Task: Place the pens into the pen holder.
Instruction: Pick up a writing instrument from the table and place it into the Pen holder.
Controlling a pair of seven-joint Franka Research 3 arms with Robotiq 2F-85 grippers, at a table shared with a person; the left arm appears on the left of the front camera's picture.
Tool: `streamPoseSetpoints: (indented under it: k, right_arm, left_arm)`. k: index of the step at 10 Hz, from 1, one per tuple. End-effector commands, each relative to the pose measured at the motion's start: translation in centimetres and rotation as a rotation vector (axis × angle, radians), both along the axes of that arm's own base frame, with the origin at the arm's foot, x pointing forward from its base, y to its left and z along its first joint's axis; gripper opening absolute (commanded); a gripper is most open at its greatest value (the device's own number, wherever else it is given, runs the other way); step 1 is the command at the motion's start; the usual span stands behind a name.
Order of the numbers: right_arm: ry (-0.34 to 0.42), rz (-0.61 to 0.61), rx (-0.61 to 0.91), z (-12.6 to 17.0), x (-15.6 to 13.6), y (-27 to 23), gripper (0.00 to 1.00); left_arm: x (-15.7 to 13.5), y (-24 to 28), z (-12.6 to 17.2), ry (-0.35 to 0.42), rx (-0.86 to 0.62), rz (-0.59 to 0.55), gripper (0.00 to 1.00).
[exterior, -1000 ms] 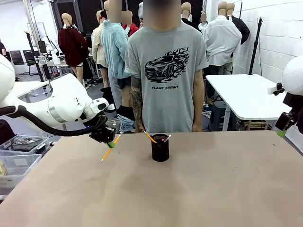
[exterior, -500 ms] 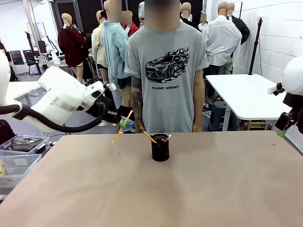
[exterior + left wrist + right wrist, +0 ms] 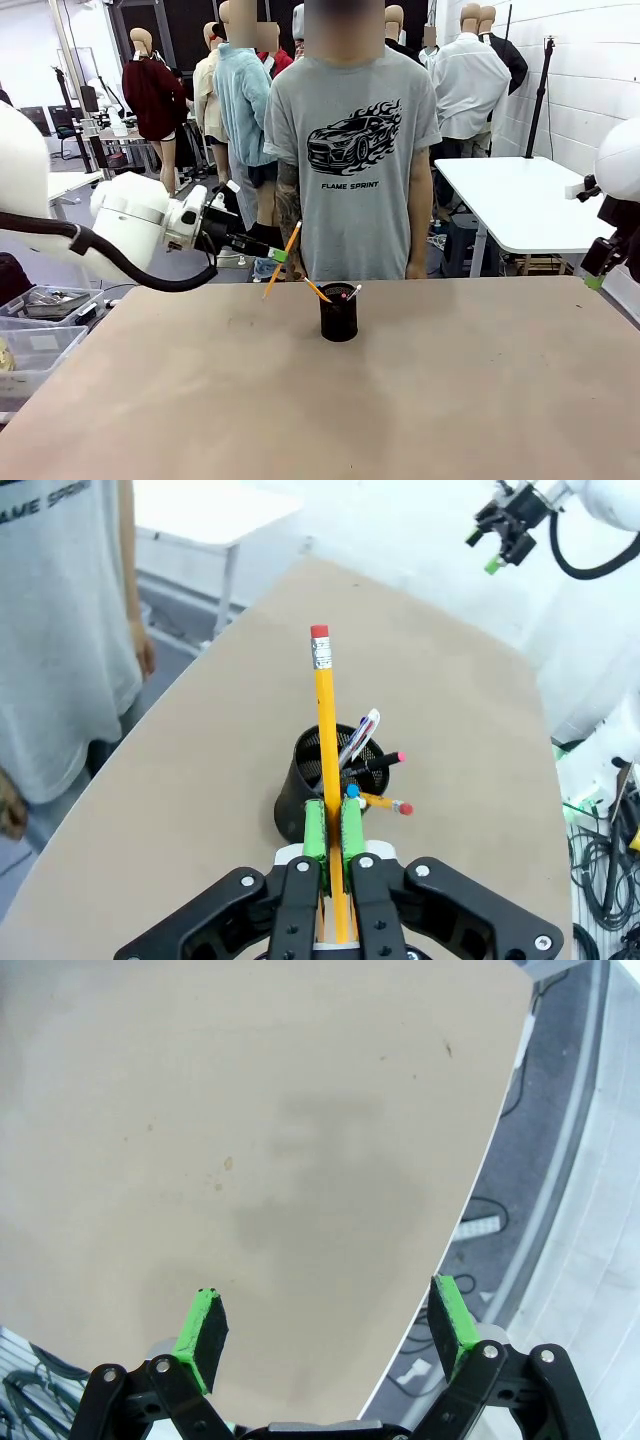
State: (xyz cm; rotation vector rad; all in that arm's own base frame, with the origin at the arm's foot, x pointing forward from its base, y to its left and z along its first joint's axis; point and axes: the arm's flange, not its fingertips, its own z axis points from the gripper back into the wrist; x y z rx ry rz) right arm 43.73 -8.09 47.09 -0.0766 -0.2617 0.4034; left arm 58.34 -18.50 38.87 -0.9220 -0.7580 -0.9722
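The left gripper [image 3: 331,830] pinches a pencil [image 3: 325,740] above the table, just left of the holder [image 3: 338,312]; the right gripper [image 3: 330,1328] gapes empty.

Yellow-orange pencil [image 3: 326,730], black mesh pen holder [image 3: 313,780], tan table [image 3: 400,400].

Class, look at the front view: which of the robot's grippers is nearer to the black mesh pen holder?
Left. The left gripper, clamping a pencil, hovers just up-left of the pen holder; the right gripper hangs open at the table's far right edge.
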Motion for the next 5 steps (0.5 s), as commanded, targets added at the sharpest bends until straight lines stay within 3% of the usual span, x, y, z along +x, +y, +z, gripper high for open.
streamPoseSetpoints:
  k: [1,4,5]
  right_arm:
    - [0.006,-0.017,-0.018,-0.16,0.01,0.20,1.00]
    - [0.006,-0.017,-0.018,-0.16,0.01,0.20,1.00]
    - [0.006,-0.017,-0.018,-0.16,0.01,0.20,1.00]
  left_arm:
    - [2.43,-2.46,0.47,-0.001,-0.109,-0.074,0.00]
    - [2.43,-2.61,0.95,-0.134,-0.188,-0.005,0.00]
    - [2.38,-3.23,0.50,-0.035,-0.106,-0.062,0.00]
